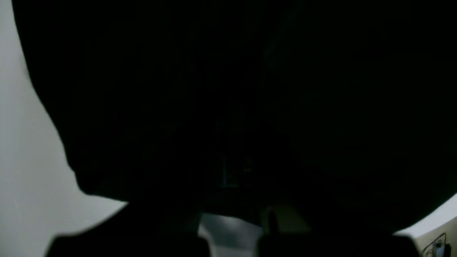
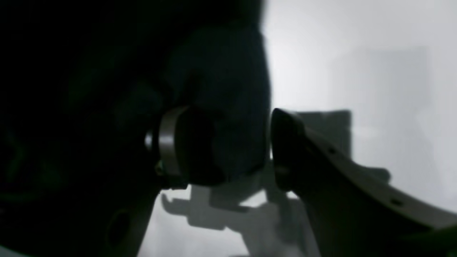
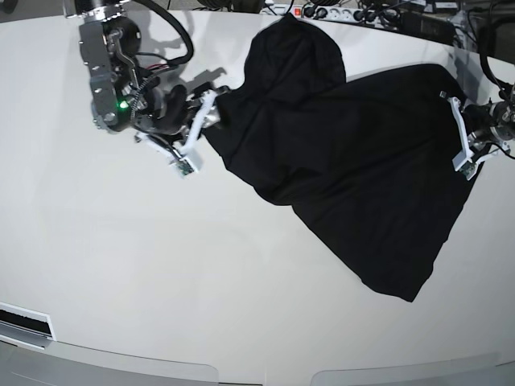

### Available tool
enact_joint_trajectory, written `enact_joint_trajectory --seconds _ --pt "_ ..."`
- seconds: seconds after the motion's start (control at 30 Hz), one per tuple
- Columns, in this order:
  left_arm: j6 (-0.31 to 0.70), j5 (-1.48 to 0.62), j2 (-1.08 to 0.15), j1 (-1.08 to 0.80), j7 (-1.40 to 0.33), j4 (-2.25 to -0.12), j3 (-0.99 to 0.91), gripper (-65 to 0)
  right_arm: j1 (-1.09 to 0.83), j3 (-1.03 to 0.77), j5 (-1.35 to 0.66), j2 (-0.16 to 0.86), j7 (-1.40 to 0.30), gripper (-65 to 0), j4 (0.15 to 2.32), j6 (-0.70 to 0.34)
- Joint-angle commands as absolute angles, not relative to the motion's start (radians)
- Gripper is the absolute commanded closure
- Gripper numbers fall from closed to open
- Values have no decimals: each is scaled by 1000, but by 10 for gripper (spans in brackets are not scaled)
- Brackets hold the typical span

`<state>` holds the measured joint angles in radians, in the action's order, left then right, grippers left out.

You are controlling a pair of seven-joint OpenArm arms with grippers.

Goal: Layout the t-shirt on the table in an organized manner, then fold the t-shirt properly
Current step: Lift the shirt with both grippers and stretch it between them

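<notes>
The black t-shirt (image 3: 354, 161) lies spread slantwise over the white table (image 3: 161, 265), from the far middle down to the right. My right gripper (image 3: 201, 129) is at its left edge and open. In the right wrist view (image 2: 228, 142) a fold of the t-shirt (image 2: 221, 89) sits between the fingers, and the right fingertip (image 2: 285, 150) is just off the cloth. My left gripper (image 3: 460, 141) is shut on the shirt's right edge. Black t-shirt cloth (image 1: 228, 107) fills the left wrist view, with a strip of table (image 1: 28, 160) at the left.
Cables and a power strip (image 3: 346, 12) run along the far edge. A dark slot (image 3: 24, 326) sits at the near left corner. The curved front edge (image 3: 265, 378) runs along the bottom of the base view.
</notes>
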<state>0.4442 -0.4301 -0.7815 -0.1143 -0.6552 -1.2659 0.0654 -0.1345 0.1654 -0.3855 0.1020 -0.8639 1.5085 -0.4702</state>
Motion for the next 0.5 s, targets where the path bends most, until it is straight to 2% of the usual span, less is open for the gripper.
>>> enact_joint_trajectory --seconds 0.0,0.03,0.07,0.13,0.17,0.23,0.4,0.47 --pt "441 -441 -801 -115 -678 -1266 64 0 -114 163 -392 94 -855 -354 1504 -472" --pt "442 -453 -801 -115 -678 -1266 64 0 -103 163 -392 89 -852 -322 1491 -483" --pt "445 -459 -801 -115 -678 -1266 64 0 -91 163 -390 88 -852 -257 1484 -506" --pt "452 -458 -801 -116 -680 -1266 64 0 -59 163 -373 89 -858 -43 1484 -566" --pt "452 -458 -801 -115 -682 -1266 64 0 -36 162 -358 90 -867 0 1486 -577" --pt "453 -458 -802 -115 -683 -1266 64 0 10 161 -315 100 -878 0 1499 -553" --pt "459 -471 -804 -116 -713 -1278 64 0 123 155 -115 202 -886 0 1612 -345" --pt "484 -485 -804 -116 -712 -1294 64 0 167 149 -72 242 -869 0 1655 -296"
